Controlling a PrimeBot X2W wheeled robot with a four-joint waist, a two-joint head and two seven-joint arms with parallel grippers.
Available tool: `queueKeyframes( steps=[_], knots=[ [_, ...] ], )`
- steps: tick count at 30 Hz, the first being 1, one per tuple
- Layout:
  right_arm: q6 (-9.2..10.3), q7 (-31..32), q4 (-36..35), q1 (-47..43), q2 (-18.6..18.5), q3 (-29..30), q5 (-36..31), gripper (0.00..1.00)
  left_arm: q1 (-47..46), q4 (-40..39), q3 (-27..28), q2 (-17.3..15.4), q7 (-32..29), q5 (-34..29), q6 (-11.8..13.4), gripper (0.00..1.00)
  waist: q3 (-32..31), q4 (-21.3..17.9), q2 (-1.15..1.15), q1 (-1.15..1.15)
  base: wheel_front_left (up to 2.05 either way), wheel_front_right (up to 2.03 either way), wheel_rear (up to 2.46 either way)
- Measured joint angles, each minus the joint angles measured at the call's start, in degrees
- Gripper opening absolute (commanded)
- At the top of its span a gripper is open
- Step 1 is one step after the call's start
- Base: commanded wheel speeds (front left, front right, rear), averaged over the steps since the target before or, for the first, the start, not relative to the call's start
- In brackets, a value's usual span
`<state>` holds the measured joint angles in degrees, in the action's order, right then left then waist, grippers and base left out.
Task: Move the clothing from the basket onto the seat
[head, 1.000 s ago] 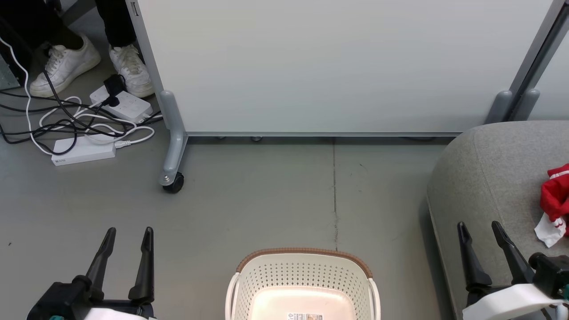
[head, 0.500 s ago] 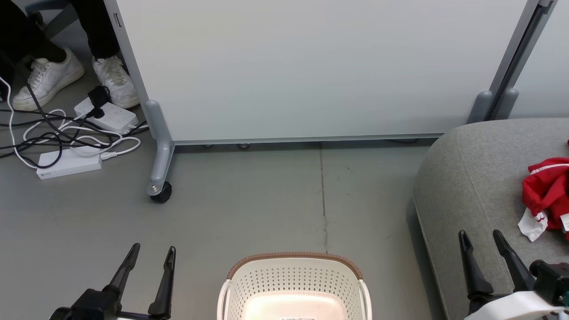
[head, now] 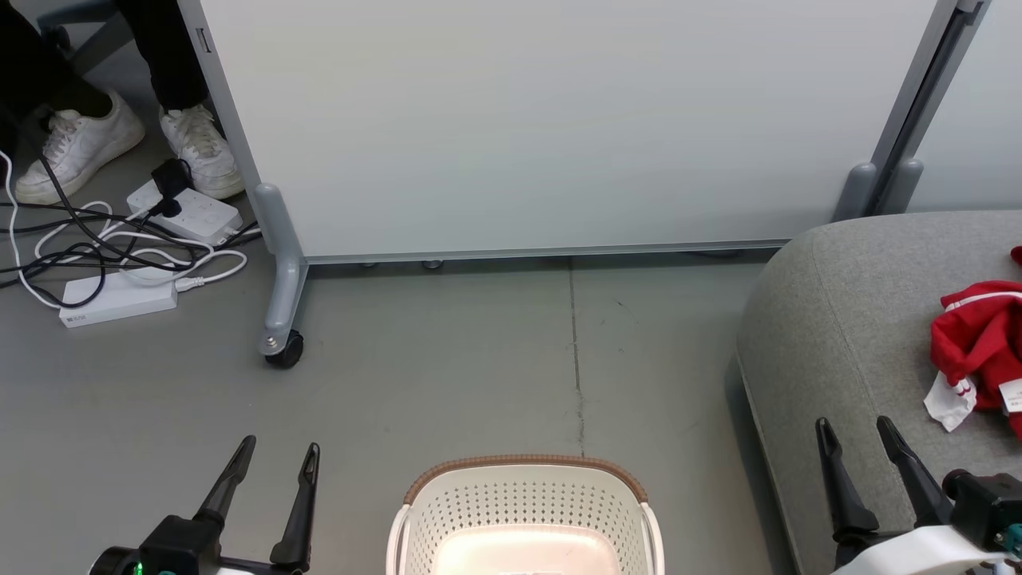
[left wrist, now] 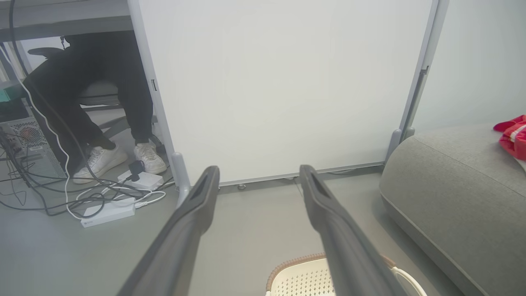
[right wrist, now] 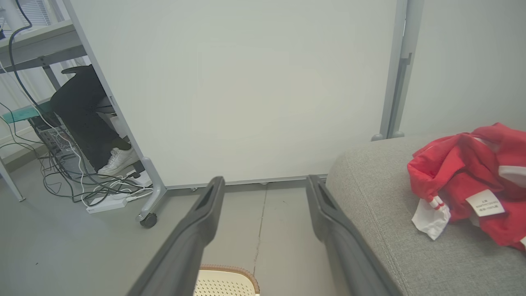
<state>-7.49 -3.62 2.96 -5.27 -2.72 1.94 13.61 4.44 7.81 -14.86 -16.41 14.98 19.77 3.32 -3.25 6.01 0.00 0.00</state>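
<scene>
Seemingly, the red white-striped clothing [head: 974,335] lies on the grey woven seat [head: 838,319], back from its edge, left gripper [head: 279,444] and right gripper [head: 851,423] gaping empty, yet a garment might hide in the unseen near end of the cream perforated basket [head: 523,463].

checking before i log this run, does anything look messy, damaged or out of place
Nothing looks damaged or spilled. The clothing lies in a crumpled heap on the seat, label showing. On the floor by a person's shoes, cables sprawl in a loose tangle around two power strips.
</scene>
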Motion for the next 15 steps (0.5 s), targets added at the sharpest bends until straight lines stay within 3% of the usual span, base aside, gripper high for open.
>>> queueKeyframes(
  steps=[15],
  knots=[
    [0.0, 0.1, 0.0, 0.0, 0.0, -0.4, 0.0, 1.0, -0.2, -0.6, 1.1, 0.6, 0.0, -1.7, -0.2, 1.0, 0.1, -0.4, 0.0, 0.0, 0.0, 0.0, 0.0]
  ],
)
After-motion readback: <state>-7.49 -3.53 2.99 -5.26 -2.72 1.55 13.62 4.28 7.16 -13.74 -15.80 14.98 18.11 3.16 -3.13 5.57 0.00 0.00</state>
